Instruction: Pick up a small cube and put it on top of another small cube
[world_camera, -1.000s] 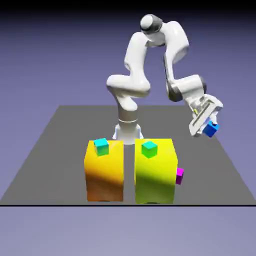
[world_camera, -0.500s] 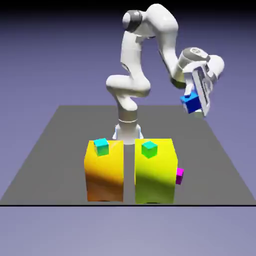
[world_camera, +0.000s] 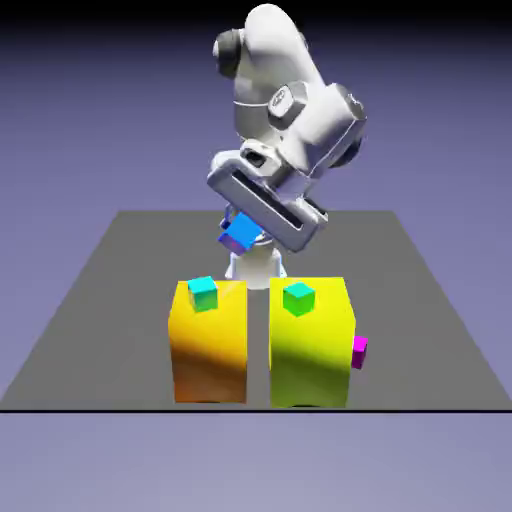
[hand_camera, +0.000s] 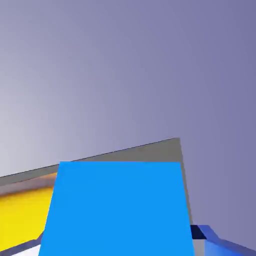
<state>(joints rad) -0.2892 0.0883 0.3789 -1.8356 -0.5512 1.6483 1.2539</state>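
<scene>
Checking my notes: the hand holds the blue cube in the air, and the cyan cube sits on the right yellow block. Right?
Not quite. The exterior view shows the cyan cube on the left yellow block; the green cube is on the right one. The hand does hold the blue cube in the air.

Ext: high, frontal; hand cam close (shares yellow block (world_camera: 209, 340)).

rendered simulation: plain violet backdrop (world_camera: 90, 120)

The arm is folded high, with the wrist turned so that the hand's flat face is shown to the exterior view. The gripper (world_camera: 240, 235) is pointed down and toward that view's left. Its jaws are clamped on the blue cube (world_camera: 239, 234), held in the air.
</scene>
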